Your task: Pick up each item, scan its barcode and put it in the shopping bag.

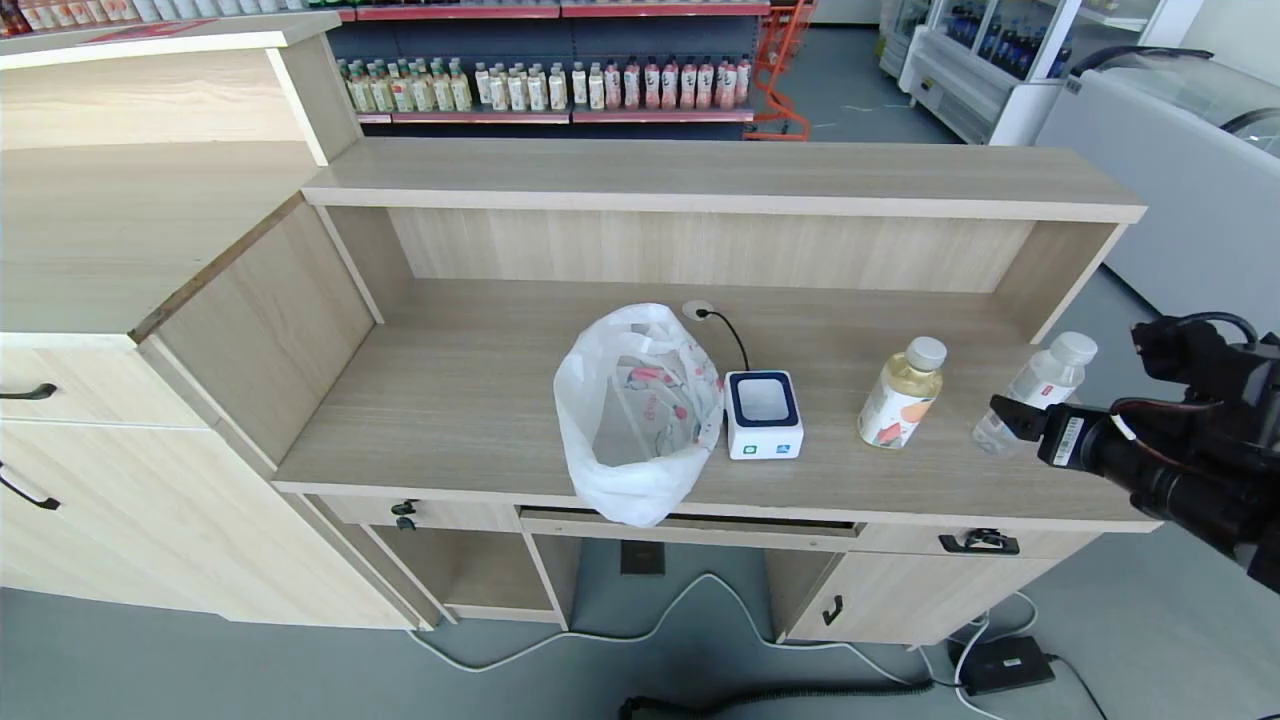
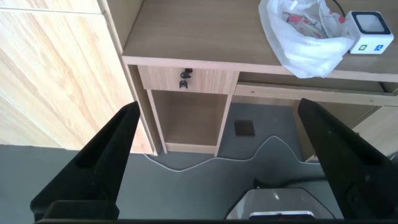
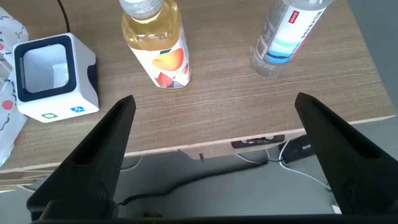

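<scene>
We see the right claw (image 3: 214,155) wide and empty, arm level off the desk's (image 1: 460,400) right front edge, near the water bottle (image 1: 1035,392). The juice bottle (image 1: 900,393) stands between that and the scanner (image 1: 763,413). Left claw (image 2: 217,162) is wide too, raised before the desk; shopping bag (image 1: 635,415) sits open just beside the scanner.
</scene>
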{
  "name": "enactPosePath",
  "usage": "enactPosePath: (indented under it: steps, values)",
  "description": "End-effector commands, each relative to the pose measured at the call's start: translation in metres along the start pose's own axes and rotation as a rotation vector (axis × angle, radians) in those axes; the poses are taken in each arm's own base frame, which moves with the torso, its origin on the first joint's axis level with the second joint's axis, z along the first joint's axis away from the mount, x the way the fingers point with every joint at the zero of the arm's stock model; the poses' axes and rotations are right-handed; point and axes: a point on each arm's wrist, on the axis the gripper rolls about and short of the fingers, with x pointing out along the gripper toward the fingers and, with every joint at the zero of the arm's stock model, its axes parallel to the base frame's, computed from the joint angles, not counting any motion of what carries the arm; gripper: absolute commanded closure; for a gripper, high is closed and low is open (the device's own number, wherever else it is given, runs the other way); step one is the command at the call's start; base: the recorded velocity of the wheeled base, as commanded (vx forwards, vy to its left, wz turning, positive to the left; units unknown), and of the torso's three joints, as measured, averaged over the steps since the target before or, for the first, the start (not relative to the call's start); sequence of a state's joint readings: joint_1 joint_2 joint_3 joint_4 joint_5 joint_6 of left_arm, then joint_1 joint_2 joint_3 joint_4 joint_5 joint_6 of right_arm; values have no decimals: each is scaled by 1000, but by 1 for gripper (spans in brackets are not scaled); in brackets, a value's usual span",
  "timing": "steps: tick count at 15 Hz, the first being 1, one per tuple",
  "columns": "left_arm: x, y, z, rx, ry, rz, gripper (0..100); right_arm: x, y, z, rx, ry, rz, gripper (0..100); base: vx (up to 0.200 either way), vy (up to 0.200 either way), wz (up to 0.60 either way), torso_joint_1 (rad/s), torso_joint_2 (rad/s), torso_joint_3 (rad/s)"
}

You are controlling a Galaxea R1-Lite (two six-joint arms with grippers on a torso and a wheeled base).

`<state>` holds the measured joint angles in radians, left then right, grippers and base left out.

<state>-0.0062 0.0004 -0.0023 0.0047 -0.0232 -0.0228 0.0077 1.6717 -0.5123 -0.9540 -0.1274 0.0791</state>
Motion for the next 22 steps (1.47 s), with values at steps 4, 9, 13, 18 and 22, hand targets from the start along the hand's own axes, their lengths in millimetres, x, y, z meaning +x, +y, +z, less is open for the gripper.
enactPosePath:
  steps: [4,9,13,18,22]
  values:
    - [0,0,0,0,-1,0,0,46,12,-37,-16,103,-16,0,0,0,0,0,0,0]
    - [0,0,0,0,-1,0,0,85,24,-38,-19,70,-52,0,0,0,0,0,0,0]
    - [0,0,0,0,-1,0,0,108,41,-36,-75,31,-13,0,0,0,0,0,0,0]
    - [0,0,0,0,0,0,0,123,52,-45,-92,33,7,0,0,0,0,0,0,0]
    - [0,0,0,0,-1,0,0,138,71,-49,-106,14,47,0,0,0,0,0,0,0]
